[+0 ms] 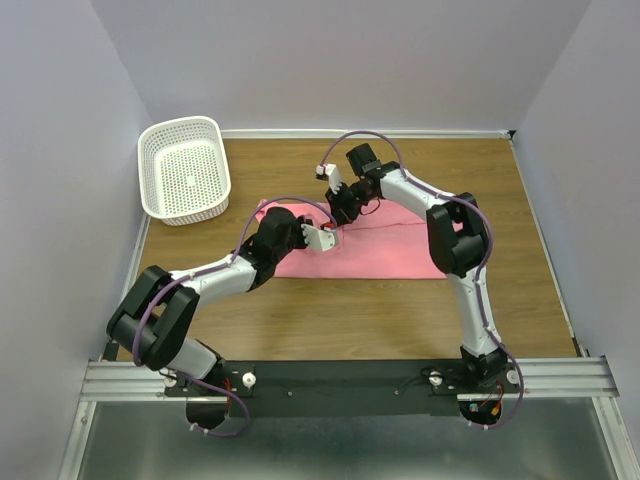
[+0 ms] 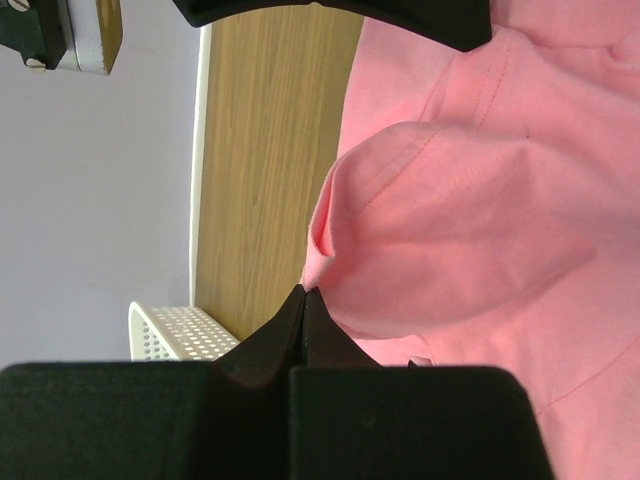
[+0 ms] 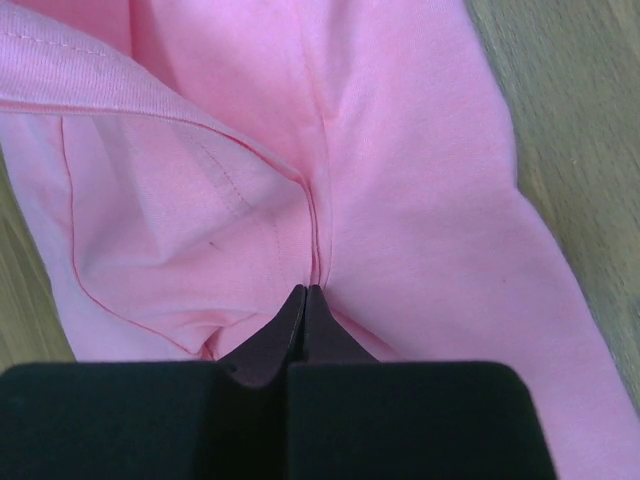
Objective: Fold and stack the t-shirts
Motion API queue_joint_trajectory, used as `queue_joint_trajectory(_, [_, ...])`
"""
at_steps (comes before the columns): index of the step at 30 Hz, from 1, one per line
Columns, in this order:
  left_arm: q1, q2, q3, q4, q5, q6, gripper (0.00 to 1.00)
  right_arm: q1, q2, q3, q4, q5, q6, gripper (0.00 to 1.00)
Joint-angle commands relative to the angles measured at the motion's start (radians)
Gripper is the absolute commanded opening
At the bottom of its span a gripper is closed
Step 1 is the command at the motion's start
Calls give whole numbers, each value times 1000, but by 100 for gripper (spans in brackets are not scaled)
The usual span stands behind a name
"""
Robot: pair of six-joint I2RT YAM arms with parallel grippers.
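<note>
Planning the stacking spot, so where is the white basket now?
Top view: the white basket sits at the far left corner of the table, left of and beyond the pink t-shirt, not touching it.

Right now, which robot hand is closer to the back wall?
Right. The right gripper and the left gripper both pinch the pink shirt mid-table, close together. The right one is slightly farther back, toward the back wall; the left one is nearer the robot's bases.
</note>
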Motion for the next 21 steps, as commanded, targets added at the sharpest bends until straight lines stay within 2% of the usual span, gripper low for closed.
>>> queue_joint_trajectory(1, [4,10,28,-1,-6,-11,0,-6,-39,23,-21,1,-15,0])
queue_joint_trajectory(19, [6,16,36,-4,-6,-13,0,-39,-91,5,-23,26,-37,1])
queue_joint_trajectory(21, [6,19,42,-7,-5,-11,0,-41,-93,-5,-24,10,-37,8])
